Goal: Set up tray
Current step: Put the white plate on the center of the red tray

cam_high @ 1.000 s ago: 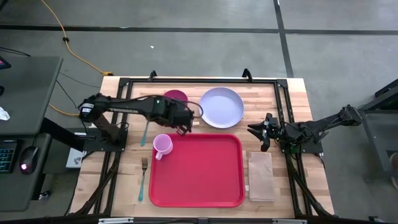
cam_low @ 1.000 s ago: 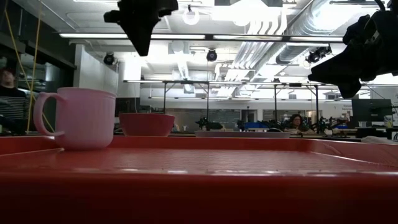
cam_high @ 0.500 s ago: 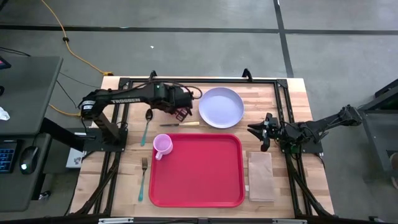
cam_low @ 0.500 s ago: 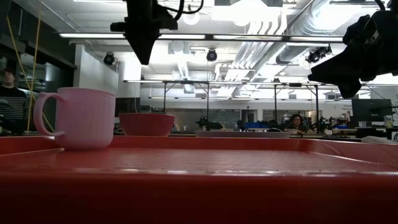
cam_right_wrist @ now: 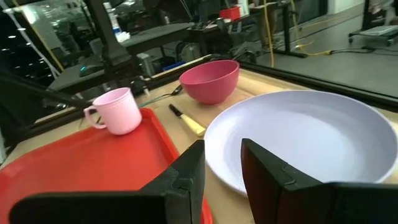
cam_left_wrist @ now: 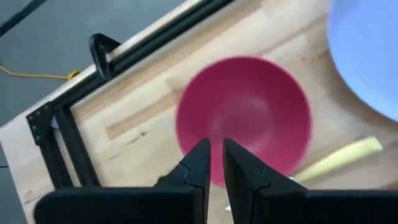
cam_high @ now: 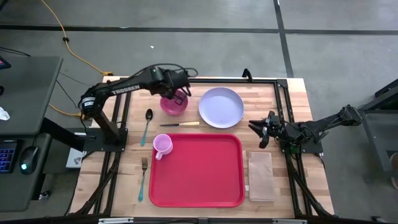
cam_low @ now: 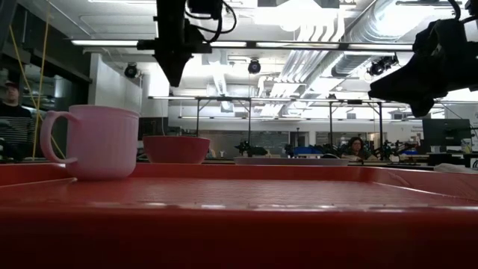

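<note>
Left gripper (cam_left_wrist: pixel 213 163) hovering directly above magenta bowl (cam_left_wrist: pixel 244 117), fingers nearly together with narrow gap, gripping nothing. Right gripper (cam_right_wrist: pixel 221 163) waiting at table's right side, fingers slightly apart, empty, pointing toward lavender plate (cam_right_wrist: pixel 305 137). Tray (cam_high: pixel 198 171) lying on table nearer front edge than both grippers, between them. Pink cup (cam_high: pixel 162 145) sitting in tray corner closest to left gripper. Knife (cam_high: pixel 180 124) lying between bowl and tray.

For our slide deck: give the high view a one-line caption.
Left gripper above the bowl; a mug sits on the tray.
</note>
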Available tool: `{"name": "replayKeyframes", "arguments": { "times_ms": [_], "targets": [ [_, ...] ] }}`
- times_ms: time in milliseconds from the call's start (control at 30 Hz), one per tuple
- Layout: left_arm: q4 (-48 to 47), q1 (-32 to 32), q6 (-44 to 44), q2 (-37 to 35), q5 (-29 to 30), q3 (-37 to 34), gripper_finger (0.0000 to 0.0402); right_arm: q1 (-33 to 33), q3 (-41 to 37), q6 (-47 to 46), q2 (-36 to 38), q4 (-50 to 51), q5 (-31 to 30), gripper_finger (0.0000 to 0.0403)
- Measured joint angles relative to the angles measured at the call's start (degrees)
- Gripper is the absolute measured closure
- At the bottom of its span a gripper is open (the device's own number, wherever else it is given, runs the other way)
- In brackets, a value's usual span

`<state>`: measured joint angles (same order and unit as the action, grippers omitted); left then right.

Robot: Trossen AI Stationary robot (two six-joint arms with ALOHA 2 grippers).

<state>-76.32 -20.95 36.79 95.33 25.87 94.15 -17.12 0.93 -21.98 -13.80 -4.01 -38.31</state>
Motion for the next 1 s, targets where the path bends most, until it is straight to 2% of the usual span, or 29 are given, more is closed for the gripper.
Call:
{"name": "replayKeyframes", "arguments": {
  "times_ms": [433, 733, 1000],
  "targets": [
    [8.7, -11.9, -9.1, 0.0, -9.8, 0.0, 0.0327, 0.0, 0.0, 0.6, 0.0, 0.0, -5.8, 0.032],
    [11.7, -17.6, -12.3, 0.0, -15.3, 0.0, 0.0328, 0.0, 0.0, 0.6, 0.0, -1.7, -9.9, 0.032],
    [20.3, -19.3, -15.0, 0.0, -21.8, 0.0, 0.0328, 0.0, 0.0, 0.6, 0.0, -1.9, -11.2, 0.032]
  ]
}}
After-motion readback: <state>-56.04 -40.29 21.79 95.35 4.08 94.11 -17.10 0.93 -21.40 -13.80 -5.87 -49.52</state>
